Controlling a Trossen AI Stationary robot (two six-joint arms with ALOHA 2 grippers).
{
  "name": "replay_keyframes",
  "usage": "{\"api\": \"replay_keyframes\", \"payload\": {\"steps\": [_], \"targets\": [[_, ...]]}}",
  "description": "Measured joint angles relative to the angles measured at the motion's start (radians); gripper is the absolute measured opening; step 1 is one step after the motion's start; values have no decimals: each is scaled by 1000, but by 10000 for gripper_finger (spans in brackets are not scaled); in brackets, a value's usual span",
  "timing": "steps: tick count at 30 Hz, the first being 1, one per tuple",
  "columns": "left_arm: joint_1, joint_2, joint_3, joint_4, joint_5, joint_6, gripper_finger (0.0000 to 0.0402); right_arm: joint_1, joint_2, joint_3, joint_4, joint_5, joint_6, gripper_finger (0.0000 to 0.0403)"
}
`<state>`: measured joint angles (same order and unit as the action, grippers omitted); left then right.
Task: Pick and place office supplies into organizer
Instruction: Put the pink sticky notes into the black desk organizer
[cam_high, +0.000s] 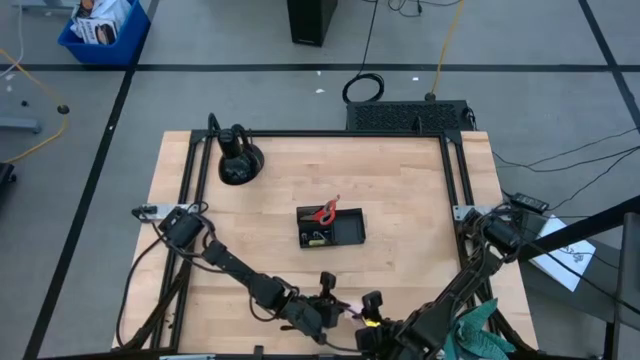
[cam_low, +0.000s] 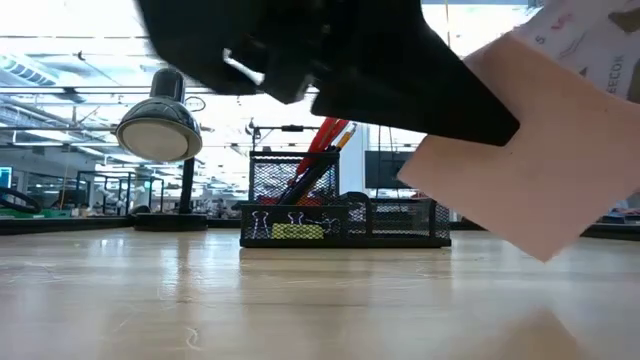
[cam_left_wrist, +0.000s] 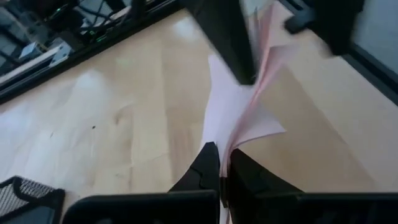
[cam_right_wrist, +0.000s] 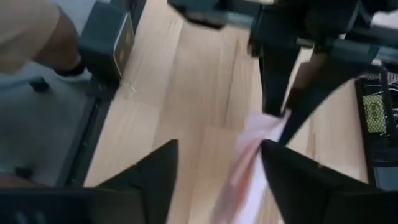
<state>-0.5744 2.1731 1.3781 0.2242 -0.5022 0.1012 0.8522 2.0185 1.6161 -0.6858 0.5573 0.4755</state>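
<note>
Two claws met at the near tabletop edge in the high view, well short of the organizer (cam_high: 331, 227). Low view: pink notepad (cam_low: 540, 160) tilted in mid-air, one corner down. Left wrist view: left claw (cam_left_wrist: 222, 163) pressed together on fanned sheets (a thin pinch, likely to slip or tear). Right wrist view: right claw (cam_right_wrist: 219, 155) spread wide, notepad's length running away from it.

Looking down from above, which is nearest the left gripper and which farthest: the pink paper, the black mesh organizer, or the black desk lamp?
1. Square pink notepad: pinched in the left gripper, at the table's near edge.
2. Black mesh organizer: mid-table, holding the red-handled scissors.
3. Round black desk lamp: far left corner.
</note>
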Motion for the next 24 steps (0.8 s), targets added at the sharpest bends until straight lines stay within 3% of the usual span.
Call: {"api": "replay_keyframes", "payload": {"steps": [4, 7, 16, 24], "targets": [[21, 0, 0, 25, -1, -32, 3, 4, -7, 0, 0, 18, 39, 266], [36, 0, 10, 25, -1, -54, 2, 3, 7, 0, -10, 28, 77, 282], [53, 1, 91, -91, -16, -132, 1, 2, 39, 2, -157, 121, 264, 270], [48, 0, 108, -179, -60, -117, 1, 28, 24, 26, -176, 150, 233, 267]]}}
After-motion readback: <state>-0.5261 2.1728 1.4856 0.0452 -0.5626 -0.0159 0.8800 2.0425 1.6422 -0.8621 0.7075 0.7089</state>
